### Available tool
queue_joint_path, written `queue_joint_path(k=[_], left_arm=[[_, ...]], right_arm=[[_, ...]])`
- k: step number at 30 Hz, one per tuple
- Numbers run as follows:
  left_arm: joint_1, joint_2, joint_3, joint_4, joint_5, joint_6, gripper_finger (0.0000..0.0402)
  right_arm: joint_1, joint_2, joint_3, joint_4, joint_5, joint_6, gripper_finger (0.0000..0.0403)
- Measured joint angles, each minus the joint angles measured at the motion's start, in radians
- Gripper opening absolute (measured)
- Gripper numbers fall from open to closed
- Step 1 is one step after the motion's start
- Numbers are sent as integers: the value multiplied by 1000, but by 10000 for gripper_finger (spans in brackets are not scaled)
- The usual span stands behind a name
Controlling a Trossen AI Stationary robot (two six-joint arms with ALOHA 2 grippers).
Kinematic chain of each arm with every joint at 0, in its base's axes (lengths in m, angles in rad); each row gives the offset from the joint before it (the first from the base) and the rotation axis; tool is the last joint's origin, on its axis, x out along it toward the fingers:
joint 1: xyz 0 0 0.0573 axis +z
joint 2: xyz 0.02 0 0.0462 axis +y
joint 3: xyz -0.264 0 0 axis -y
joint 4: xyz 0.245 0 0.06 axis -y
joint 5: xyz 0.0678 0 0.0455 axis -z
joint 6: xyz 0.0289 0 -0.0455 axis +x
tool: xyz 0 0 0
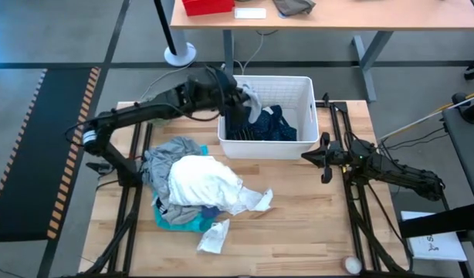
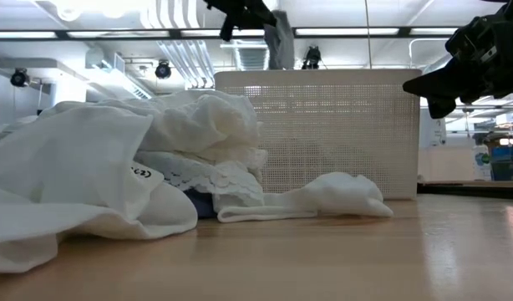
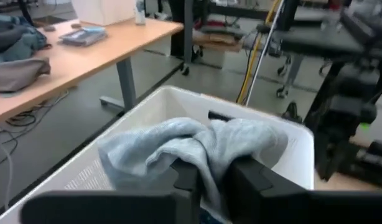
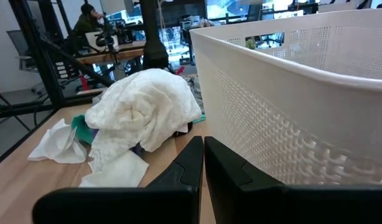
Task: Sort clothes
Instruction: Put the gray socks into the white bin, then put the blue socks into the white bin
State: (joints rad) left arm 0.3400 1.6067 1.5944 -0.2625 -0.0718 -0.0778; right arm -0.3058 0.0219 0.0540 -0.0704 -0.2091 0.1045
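Observation:
My left gripper [image 1: 238, 96] is over the far left corner of the white bin [image 1: 305, 86] and is shut on a grey garment [image 3: 191, 144]. The garment hangs above the bin in the low view [image 2: 280, 40]. A dotted navy garment [image 1: 272, 127] lies inside the bin. On the table left of the bin lies a pile: a second grey garment [image 1: 172, 150], a white one [image 1: 203, 181] on top, a turquoise one [image 1: 180, 222] underneath. A small white sock [image 1: 212, 239] lies at the pile's near side. My right gripper [image 1: 323, 160] is shut and empty by the bin's right wall. My left gripper pinches a bunched fold of the grey garment [image 3: 211, 163] between its two fingers [image 3: 186, 175]; how many layers, I cannot tell. The garment is lifted clear of the table. It spills out past the fingers and hangs slack over the bin's inside.
A white cloth piece [image 1: 256, 199] lies on the table right of the pile. A fuzzy ball [image 1: 351, 265] sits near the table's near right corner. The bin's perforated wall [image 4: 290, 93] stands close beside my right gripper [image 4: 203, 163]. A desk [image 1: 360, 14] stands beyond the table.

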Motion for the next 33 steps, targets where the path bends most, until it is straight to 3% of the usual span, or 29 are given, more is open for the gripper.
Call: queue_joint_path(k=[8,12,18,22,28,33], left_arm=[[1,85,0,-29,-1,26,143],[4,91,0,-137,-6,64,195],[4,71,9,-342,-172,94,227],[2,59,59,-492,-295,121,208],[-24,38,163,-763,-285,122,141],[-65,-23,164,-886,-285,86,53]], right_arm=[[0,0,0,0,0,0,0],[0,0,0,0,0,0,0],[0,0,0,0,0,0,0],[0,0,0,0,0,0,0],[0,0,0,0,0,0,0],[0,0,0,0,0,0,0]])
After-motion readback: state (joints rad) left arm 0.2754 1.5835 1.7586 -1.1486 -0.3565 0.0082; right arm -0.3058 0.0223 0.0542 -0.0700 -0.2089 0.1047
